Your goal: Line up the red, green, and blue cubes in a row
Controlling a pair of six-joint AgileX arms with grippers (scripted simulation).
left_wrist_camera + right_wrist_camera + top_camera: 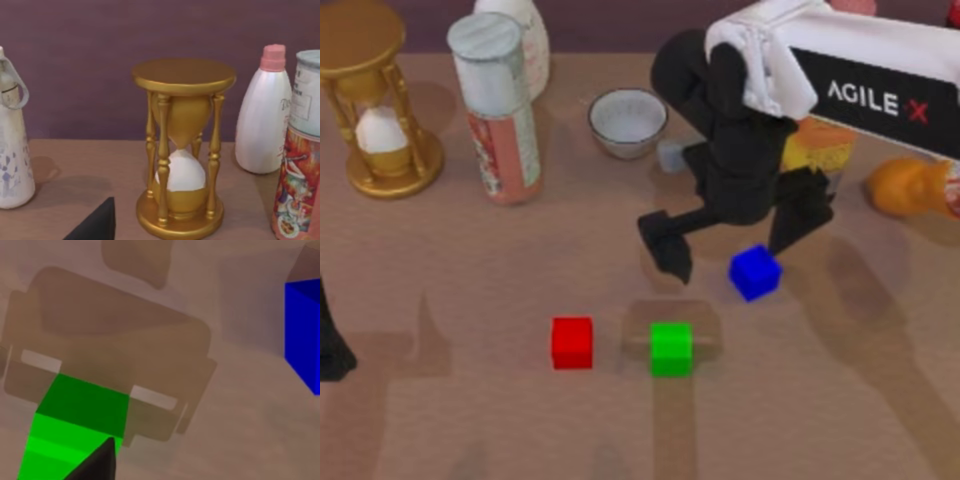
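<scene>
Cubes were seen on the brown desk (880, 400): the red cube (572, 342) lay toward the near edge, left of centre; the green cube (671, 348) lay just to its right, apart from it by a small gap, the two in line with each other; the blue cube (755, 272) sat farther back and to the right of the green one, turned at a slant and out of that line. The right hand (725, 248) was held above the desk over the ground between the green and blue cubes, its two dark fingers spread wide and grasping nothing; the blue cube lay just beside the right-hand finger (790, 225), though contact could not be judged. In the right wrist view the green cube (75, 435) and part of the blue cube (302, 335) were shown lying on the desk, with the hand's shadow cast behind the green one. The left arm (332, 345) was parked at the left edge of the desk; whether its hand was released or clenched could not be told. Toward the far edge were found a golden hourglass (382, 100), a tall can (498, 110), a white bottle (525, 40) behind it, and a small bowl (627, 120); an orange object (910, 188) lay near the right edge.
</scene>
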